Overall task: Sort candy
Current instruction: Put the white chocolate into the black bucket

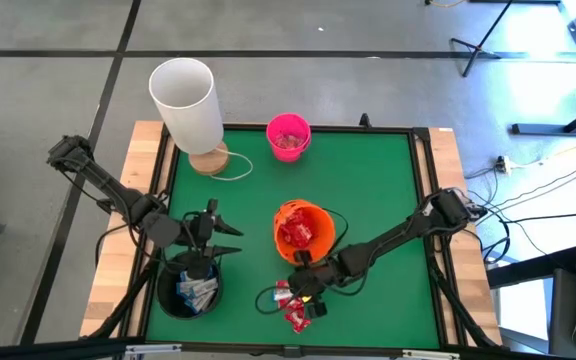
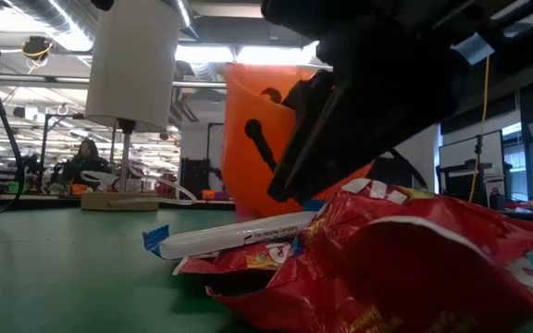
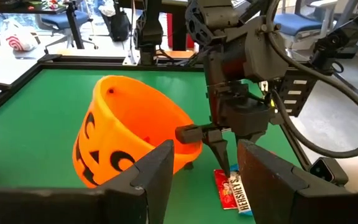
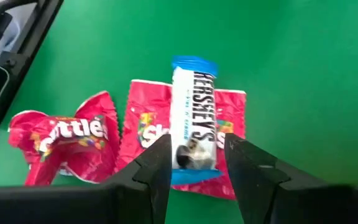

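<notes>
R gripper point(image 4: 194, 163) open astride white bar point(image 4: 194, 118) | contact unclear | L gripper point(image 1: 211, 222) over black bucket point(image 1: 190, 290)

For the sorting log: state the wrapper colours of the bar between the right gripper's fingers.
The bar is white with blue ends and dark lettering; clearest in the right wrist view.

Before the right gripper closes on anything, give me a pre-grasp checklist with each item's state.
1. Right gripper open: ok, fingers stand apart.
2. Jaws straddle the Hershey's bar: ok, the bar's near end lies between them.
3. Bar free of other candy: not ok, it lies across a red Skittles packet.
4. Second Skittles packet outside the jaws: ok, off to the side.
5. Orange pumpkin bucket upright: not ok, tilted, red packets already inside.
6. Left gripper out of the way: ok, over the black bucket, open.
</notes>
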`<state>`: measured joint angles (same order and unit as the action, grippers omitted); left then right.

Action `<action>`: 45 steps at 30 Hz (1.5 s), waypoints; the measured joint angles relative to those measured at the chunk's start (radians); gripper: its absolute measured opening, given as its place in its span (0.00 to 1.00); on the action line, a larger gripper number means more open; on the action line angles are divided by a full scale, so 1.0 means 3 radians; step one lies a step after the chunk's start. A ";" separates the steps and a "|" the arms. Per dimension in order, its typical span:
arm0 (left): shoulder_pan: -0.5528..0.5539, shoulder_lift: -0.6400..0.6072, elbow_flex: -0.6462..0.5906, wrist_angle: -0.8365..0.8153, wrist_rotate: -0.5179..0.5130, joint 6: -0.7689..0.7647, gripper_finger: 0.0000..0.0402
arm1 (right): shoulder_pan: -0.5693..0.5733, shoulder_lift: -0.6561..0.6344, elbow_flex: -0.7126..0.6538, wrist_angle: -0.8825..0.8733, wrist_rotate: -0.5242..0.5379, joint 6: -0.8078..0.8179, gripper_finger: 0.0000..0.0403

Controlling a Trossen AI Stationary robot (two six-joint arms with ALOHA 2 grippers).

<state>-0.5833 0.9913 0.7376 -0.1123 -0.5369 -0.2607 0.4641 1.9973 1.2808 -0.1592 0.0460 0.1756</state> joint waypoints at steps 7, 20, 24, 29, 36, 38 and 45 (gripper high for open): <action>0.0001 0.0000 0.0000 0.0001 -0.0005 -0.0005 0.42 | 0.0000 -0.0077 0.0005 -0.0061 0.0018 -0.0076 0.36; 0.0002 0.0000 0.0000 -0.0011 -0.0005 -0.0005 0.42 | 0.0001 -0.0261 0.0354 -0.0574 0.0458 -0.0110 0.36; 0.0001 0.0000 0.0000 -0.0022 -0.0005 -0.0006 0.42 | 0.0005 -0.0267 0.0552 -0.0695 0.0474 -0.0178 0.36; 0.0001 0.0000 0.0000 -0.0028 -0.0004 -0.0006 0.42 | 0.0025 -0.0274 0.0712 -0.0691 0.0343 -0.0238 0.36; 0.0002 0.0000 0.0000 -0.0028 -0.0004 0.0003 0.42 | 0.0143 -0.0144 0.0741 -0.0309 0.0335 -0.0519 0.36; 0.0001 0.0000 0.0000 -0.0025 -0.0005 0.0003 0.42 | 0.0164 -0.0021 0.0734 -0.0244 0.0298 -0.0529 0.36; 0.0001 0.0000 0.0000 -0.0033 0.0018 -0.0084 0.42 | 0.0175 0.0199 0.0734 -0.0285 0.0311 -0.0486 0.36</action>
<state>-0.5831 0.9913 0.7376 -0.1223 -0.5316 -0.2859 0.5167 2.0571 1.5009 -0.2447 0.1394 0.0299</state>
